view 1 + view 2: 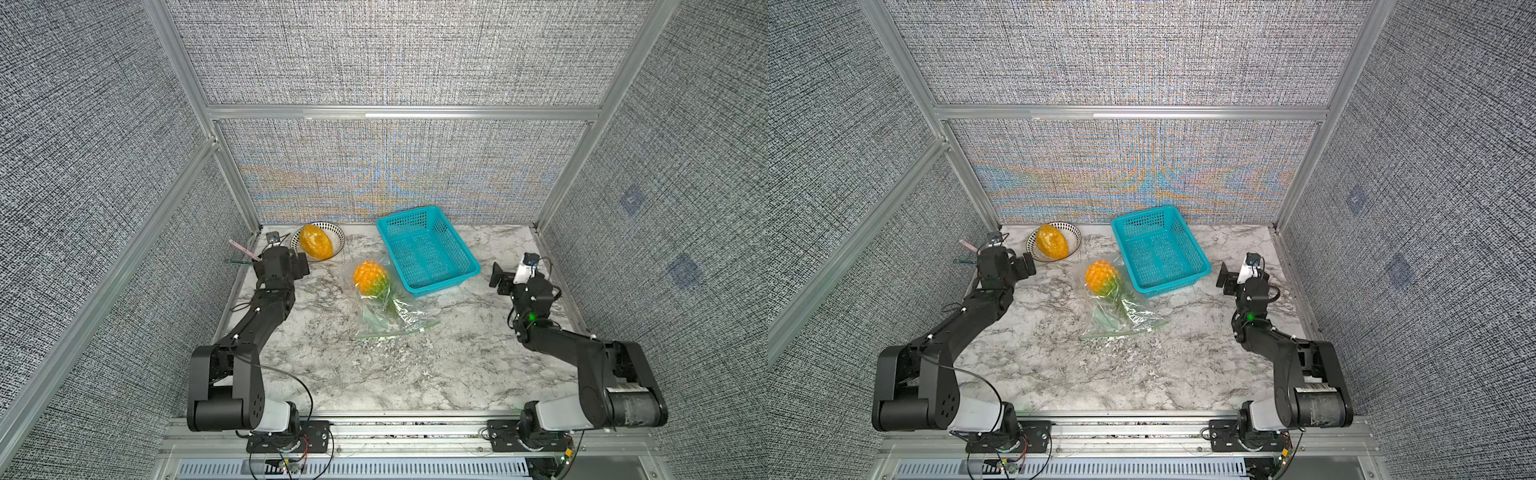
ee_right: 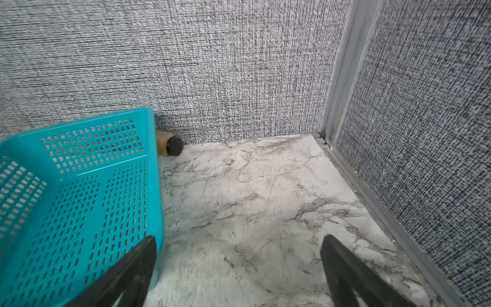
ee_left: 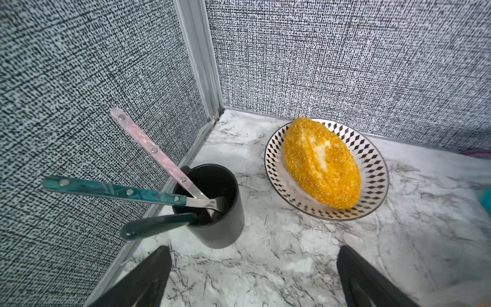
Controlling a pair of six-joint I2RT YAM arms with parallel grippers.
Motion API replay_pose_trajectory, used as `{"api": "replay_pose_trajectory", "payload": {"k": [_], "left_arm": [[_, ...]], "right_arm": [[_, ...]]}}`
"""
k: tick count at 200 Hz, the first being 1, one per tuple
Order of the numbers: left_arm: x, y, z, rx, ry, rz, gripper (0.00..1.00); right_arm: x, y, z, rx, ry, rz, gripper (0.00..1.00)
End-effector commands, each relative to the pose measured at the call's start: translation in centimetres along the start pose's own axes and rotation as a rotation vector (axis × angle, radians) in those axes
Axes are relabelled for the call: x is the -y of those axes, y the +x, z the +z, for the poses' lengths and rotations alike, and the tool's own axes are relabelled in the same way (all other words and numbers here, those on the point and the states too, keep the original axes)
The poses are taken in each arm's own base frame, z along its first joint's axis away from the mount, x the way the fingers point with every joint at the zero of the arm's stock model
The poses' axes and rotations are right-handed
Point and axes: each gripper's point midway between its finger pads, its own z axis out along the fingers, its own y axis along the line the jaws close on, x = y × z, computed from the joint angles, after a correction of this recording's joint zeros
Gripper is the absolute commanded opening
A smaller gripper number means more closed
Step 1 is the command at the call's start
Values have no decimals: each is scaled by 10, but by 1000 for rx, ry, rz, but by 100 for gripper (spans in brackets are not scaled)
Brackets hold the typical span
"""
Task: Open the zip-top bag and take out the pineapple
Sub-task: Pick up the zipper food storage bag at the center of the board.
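Clear zip-top bag (image 1: 399,316) lies mid-table between the arms, pineapple (image 1: 370,279) inside, long axis running from fruit at the far end to zip strip (image 1: 401,330) at the near end. Left gripper (image 3: 253,248) and right gripper (image 2: 239,237) gape wide, empty; left nearer the fruit

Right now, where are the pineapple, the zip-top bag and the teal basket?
pineapple (image 1: 366,275): in a top view, on its orange body.
zip-top bag (image 1: 409,315): in a top view, on clear plastic near the zip strip.
teal basket (image 1: 407,216): in a top view, on its far rim.
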Motion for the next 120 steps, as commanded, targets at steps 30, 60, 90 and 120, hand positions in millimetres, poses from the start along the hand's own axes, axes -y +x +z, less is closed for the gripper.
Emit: {"api": "replay_pose_trajectory", "payload": {"k": [30,60,90,120], "left_arm": [[32,32,-67,-328,66,-152,99],[54,63,-103,-459,160,-289,99],[82,94,-134,-562,281,-377,95],[107,120,-154,-673,368,-355,93]], "right_arm": [[-24,55,-11,-501,-12,197,98],[-73,64,-51,-542,-228,298,98],[-121,80,-96,-600,-409,376,98],[-155,106,-126,-701,-479,437,98]]}}
